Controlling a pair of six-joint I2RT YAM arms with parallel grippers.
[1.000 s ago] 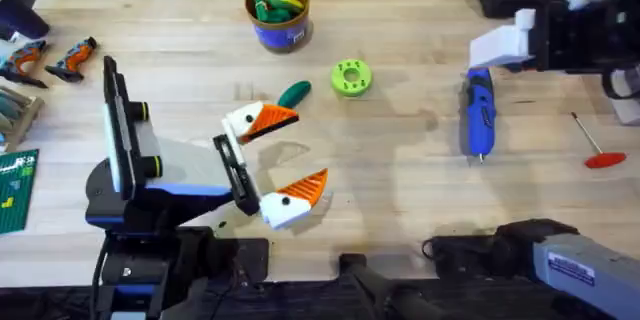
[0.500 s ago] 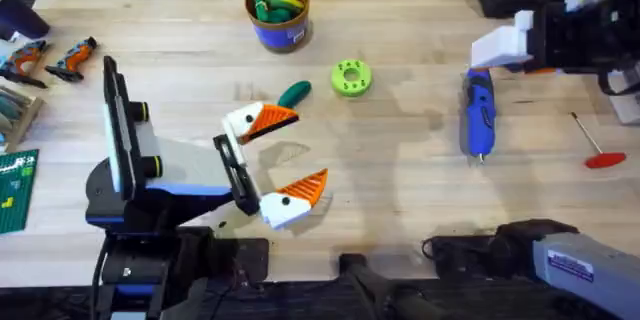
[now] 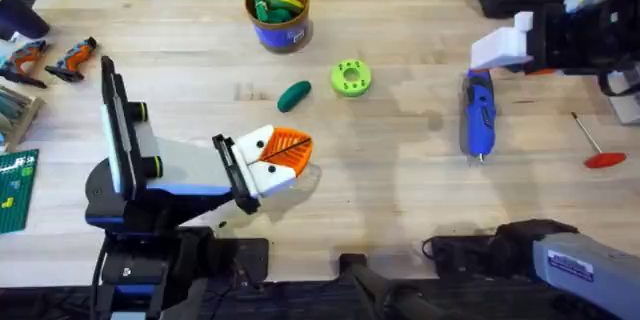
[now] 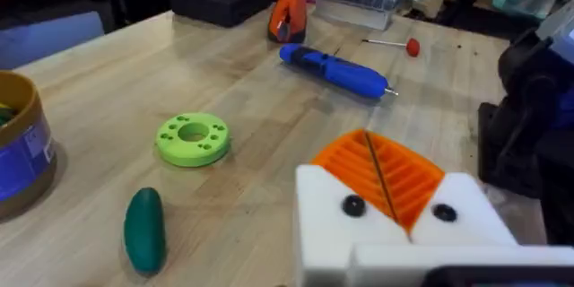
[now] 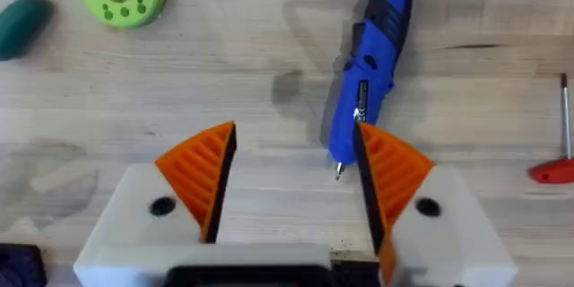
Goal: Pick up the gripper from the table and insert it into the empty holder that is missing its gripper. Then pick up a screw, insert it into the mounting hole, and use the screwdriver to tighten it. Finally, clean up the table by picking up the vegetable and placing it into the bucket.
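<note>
The desk (image 3: 420, 200) is the big butcher-block slab under everything. My left claw (image 3: 283, 156) sits low near the middle with its orange pads pressed together, nothing between them. My right claw (image 5: 291, 179) hangs over the far right side, fingers spread wide apart and empty. The bucket (image 3: 279, 15) stands at the far edge with toy veggies in it. The screwdriver (image 3: 479, 115) lies flat just under my right claw. The vegetable (image 3: 294, 94) lies beside the lime-green disc (image 3: 351, 77), just beyond my left claw.
</note>
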